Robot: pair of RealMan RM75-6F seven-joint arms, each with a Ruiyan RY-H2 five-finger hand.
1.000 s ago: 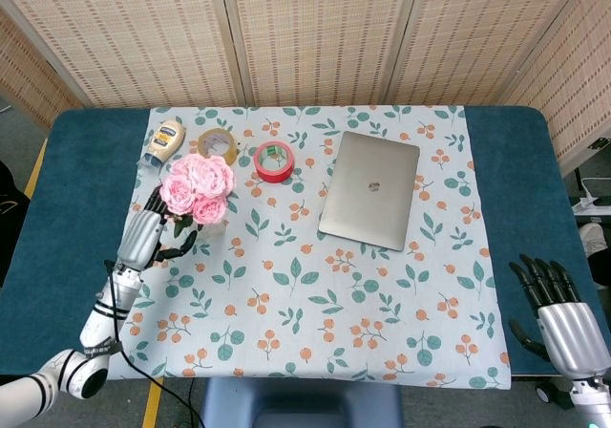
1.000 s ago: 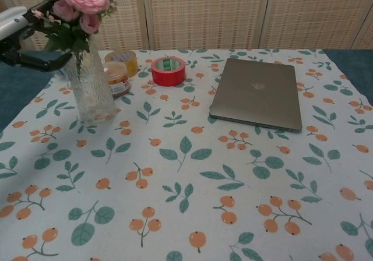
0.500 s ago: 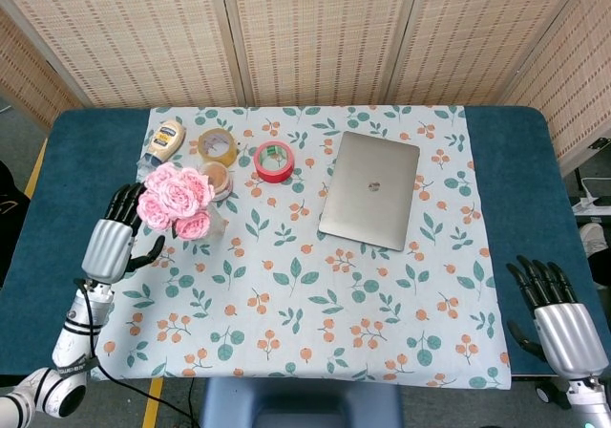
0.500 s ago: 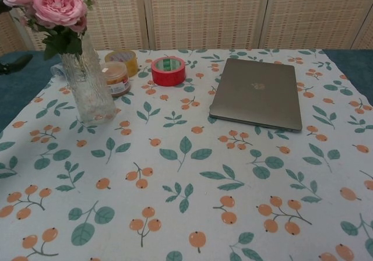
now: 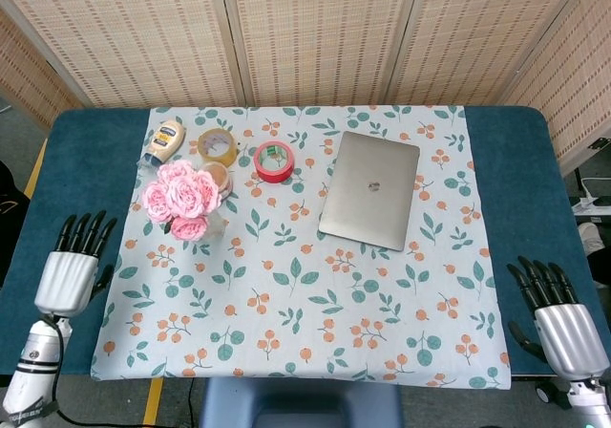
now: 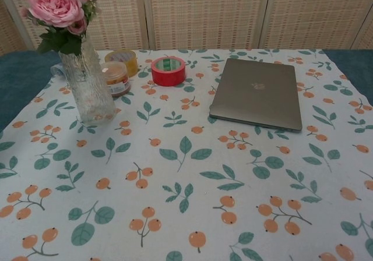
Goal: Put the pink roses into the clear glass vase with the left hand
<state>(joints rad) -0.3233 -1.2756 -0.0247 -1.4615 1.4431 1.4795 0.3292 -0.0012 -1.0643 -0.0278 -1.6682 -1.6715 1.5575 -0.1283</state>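
Observation:
The pink roses [image 5: 179, 197] [image 6: 56, 3] stand in the clear glass vase [image 6: 88, 86] on the left side of the floral cloth, stems down inside the glass. In the head view the blooms hide most of the vase [image 5: 216, 224]. My left hand [image 5: 71, 273] hovers over the blue table edge well left of the vase, fingers spread, holding nothing. My right hand [image 5: 563, 329] hovers at the lower right, off the cloth, fingers apart and empty. Neither hand shows in the chest view.
Behind the vase are a small jar [image 6: 116, 78], a yellow tape roll [image 6: 122, 60], a red tape roll [image 6: 168, 70] and a lying squeeze bottle [image 5: 164, 140]. A closed grey laptop [image 5: 370, 189] sits at centre right. A woven screen closes off the back.
My left hand has let go of the roses and drawn back left and toward me, away from the vase. The bouquet has settled in the vase. The right hand has stayed put.

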